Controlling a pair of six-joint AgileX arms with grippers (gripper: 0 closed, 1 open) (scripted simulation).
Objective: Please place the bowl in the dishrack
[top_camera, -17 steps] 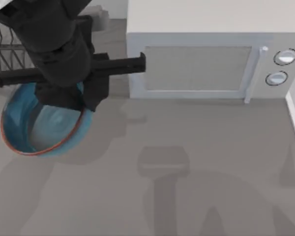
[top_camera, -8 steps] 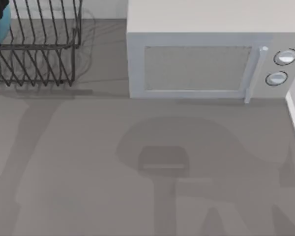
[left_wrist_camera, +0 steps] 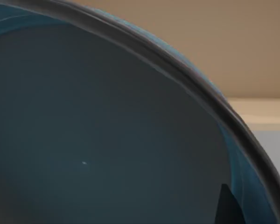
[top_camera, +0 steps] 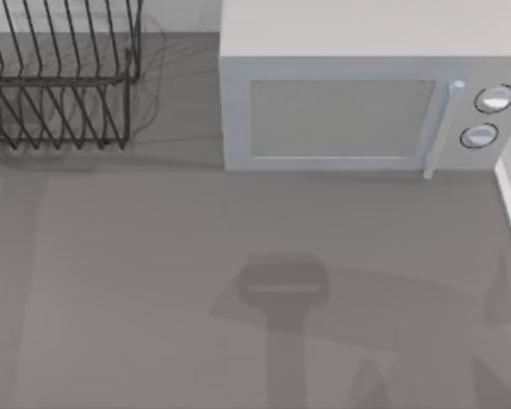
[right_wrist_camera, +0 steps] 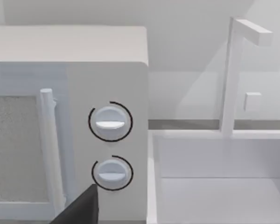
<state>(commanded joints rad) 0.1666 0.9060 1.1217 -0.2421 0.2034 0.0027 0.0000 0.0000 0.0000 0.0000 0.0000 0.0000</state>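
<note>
The bowl (left_wrist_camera: 107, 140) sits right against the left wrist camera, showing its greyish-blue inside and a dark curved rim. My left gripper is shut on it, and its dark fingertip (left_wrist_camera: 226, 207) rests against the inner wall. The dishrack (top_camera: 60, 85), made of thin black bars with slanted tines, stands at the table's back left in the top view and holds nothing that I can see. A dark part of my right gripper (right_wrist_camera: 80, 210) pokes into the right wrist view, in front of the microwave's knobs.
A pale grey microwave (top_camera: 358, 94) stands to the right of the dishrack, its two knobs (right_wrist_camera: 110, 122) at its right end. Beside it on the right is a white basin (right_wrist_camera: 214, 186) with an upright post. Arm shadows lie across the grey tabletop (top_camera: 153, 281).
The left arm carried the bowl from in front of the dishrack towards the back left and out of the top view. Half a second ago the bowl was at that view's upper left edge.
</note>
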